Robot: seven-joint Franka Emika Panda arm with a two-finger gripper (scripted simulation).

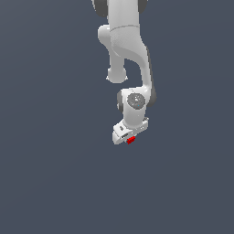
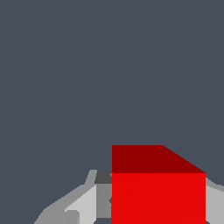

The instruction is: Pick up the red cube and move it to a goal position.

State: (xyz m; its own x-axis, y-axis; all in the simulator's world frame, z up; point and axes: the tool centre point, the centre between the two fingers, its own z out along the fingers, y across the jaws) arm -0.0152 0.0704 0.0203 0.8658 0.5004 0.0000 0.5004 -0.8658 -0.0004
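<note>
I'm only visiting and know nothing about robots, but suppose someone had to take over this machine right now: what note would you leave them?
Gripper: appears shut on the red cube; in the wrist view the red cube fills the space between the grey fingers.
Cube: at the gripper's tip, below the white arm, against plain grey ground.
Done: the cube looks grasped.
Left: carry it to the goal position. No goal marker shows in either view, and whether the cube is lifted off the ground cannot be told.
</note>
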